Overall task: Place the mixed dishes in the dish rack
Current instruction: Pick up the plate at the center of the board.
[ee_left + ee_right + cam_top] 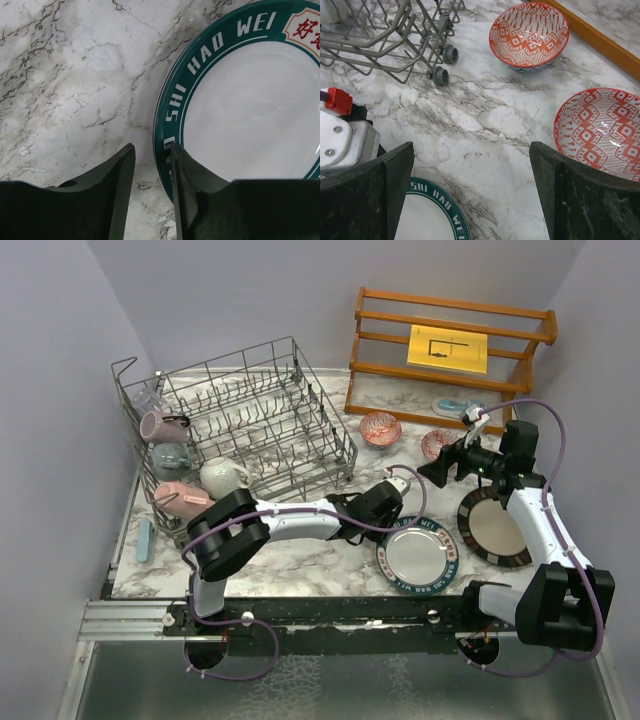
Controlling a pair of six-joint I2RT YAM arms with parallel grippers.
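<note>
My overhead view takes in the whole table (300,565), left wrist close over the lettered plate (250,115), right wrist higher, sharing its rim.

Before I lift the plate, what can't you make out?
- Left wrist: whether the left gripper pinches the plate rim; its fingers cover the contact.
- Top: that gripper's tips, hidden under its wrist.
- Right wrist: near bowl, cut off by the edge.
- Top: glass in the rack, too faint.

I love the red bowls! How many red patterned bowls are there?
2. One bowl sits just right of the dish rack's near corner; the other bowl is further right, before the wooden shelf. None seems hidden.
</note>
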